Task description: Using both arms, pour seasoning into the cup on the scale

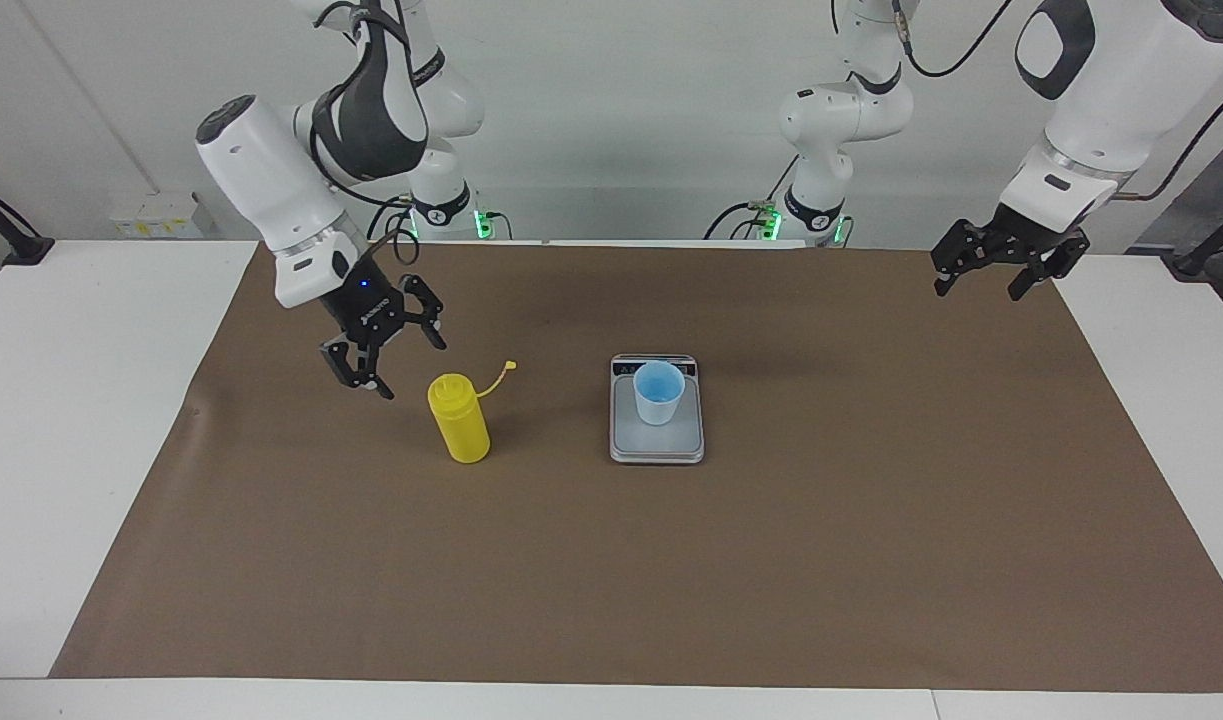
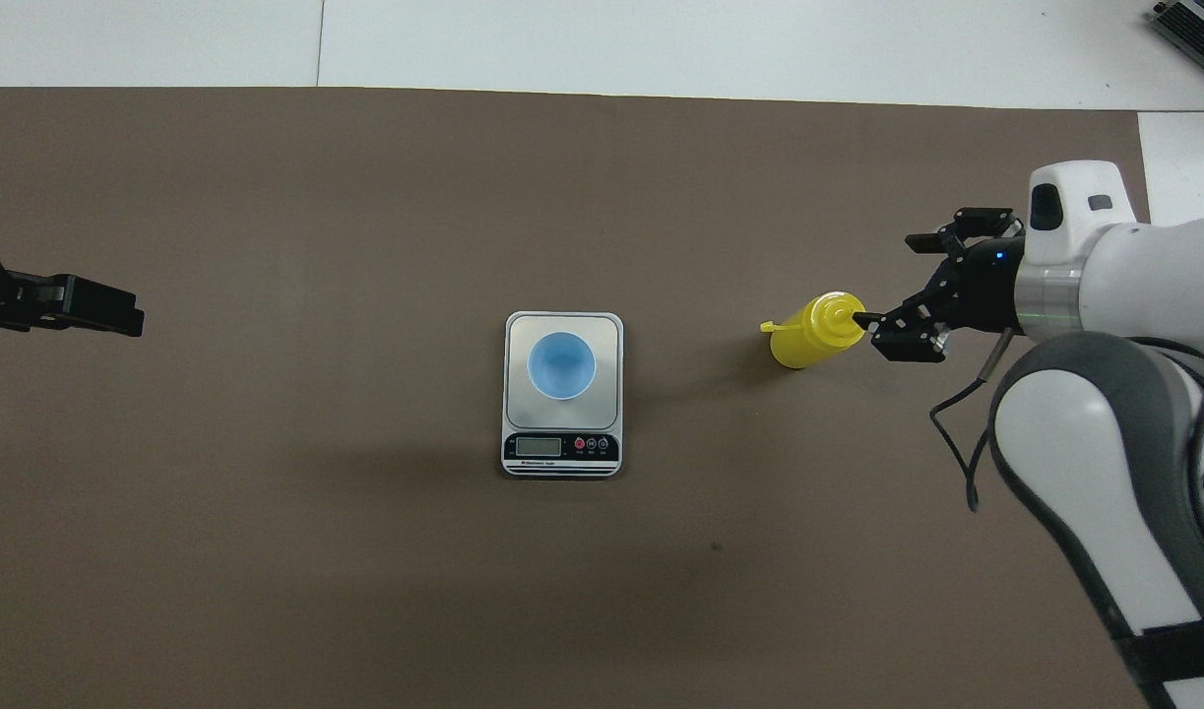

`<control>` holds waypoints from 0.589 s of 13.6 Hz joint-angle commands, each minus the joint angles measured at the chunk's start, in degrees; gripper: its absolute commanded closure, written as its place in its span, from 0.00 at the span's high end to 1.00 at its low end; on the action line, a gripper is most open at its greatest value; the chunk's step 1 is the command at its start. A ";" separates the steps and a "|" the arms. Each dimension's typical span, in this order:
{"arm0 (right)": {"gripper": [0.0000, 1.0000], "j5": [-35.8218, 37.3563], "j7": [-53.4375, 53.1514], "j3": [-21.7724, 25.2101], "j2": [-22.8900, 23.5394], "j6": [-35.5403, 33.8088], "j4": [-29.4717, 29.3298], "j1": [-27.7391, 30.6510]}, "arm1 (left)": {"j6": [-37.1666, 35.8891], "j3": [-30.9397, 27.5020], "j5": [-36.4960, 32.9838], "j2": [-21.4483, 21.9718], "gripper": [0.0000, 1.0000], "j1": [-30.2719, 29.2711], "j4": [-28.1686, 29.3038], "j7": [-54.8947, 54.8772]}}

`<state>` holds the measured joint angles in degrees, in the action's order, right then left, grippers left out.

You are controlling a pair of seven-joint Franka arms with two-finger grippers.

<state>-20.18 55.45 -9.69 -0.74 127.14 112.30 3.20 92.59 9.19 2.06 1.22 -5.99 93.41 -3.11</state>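
Yellow squeeze bottle [image 1: 459, 419] stands upright on the brown paper sheet [image 1: 611, 560] that covers the middle of the white bench [image 1: 71, 420], toward the right arm's end. Its cap strap [image 1: 495, 380] sticks out from the top toward the scale, the small cap at its tip hanging free.

Scale [image 1: 657, 445] lies flat near the middle of the sheet, well apart from the bottle, with its dark display strip [image 2: 561, 448] on the end nearer the robots. Light-blue cup [image 1: 659, 392] stands upright on the weighing plate, rim up. In the overhead view the cup [image 2: 561, 365] sits about central on the plate, clear of the display.

Right tool [image 1: 388, 361]: fingers spread, holding nothing. It hangs tilted above the sheet, just beside the bottle's top on the side away from the scale. From the facing view there is a clear gap between fingertips and bottle. Overhead, one fingertip [image 2: 865, 319] overlaps the bottle's top edge, but the tool is raised, so I read no contact.

Left tool [image 1: 981, 282]: fingers spread, empty, in the air over the middle of the sheet's edge at the left arm's end, well apart from scale and cup. This arm waits. Overhead, only the black tip of the left tool [image 2: 99, 307] shows at the frame edge.
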 commanded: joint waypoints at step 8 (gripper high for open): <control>1.00 21.50 -50.99 -0.33 0.57 -22.01 -16.67 -6.53 | -0.30 0.13 0.58 1.42 1.00 -0.69 1.34 -0.84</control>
<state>-0.68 12.96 -9.82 -0.97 108.12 98.51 -2.99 92.58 9.19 2.06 1.22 -5.99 93.41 -3.11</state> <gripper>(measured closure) 0.000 0.000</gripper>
